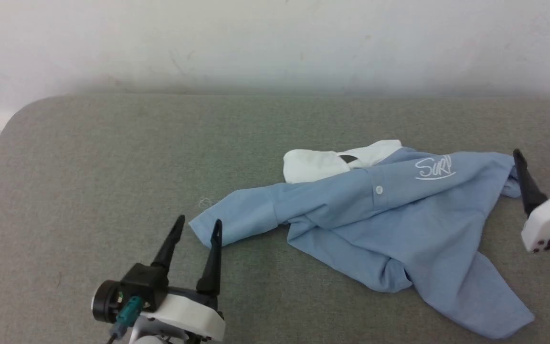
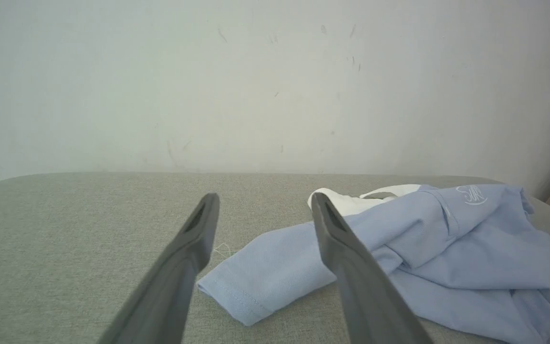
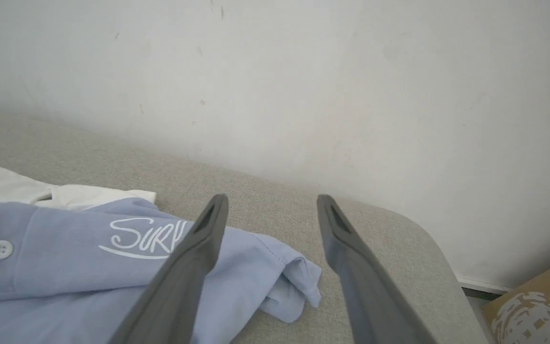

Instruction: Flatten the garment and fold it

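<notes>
Right now, light blue shirt (image 1: 399,224) crumpled on grey worktop (image 1: 112,157), right of centre; white collar (image 1: 313,165) toward wall (image 1: 275,43), logo (image 1: 435,168) and button (image 1: 379,189) facing up. One sleeve (image 1: 237,215) stretched toward left gripper (image 1: 199,220): fingers spread apart, empty, tips well above the worktop. Right gripper (image 1: 537,149) at shirt's opposite edge: fingers likewise apart, holding nothing, one tip over bunched cloth; not touching it.
</notes>
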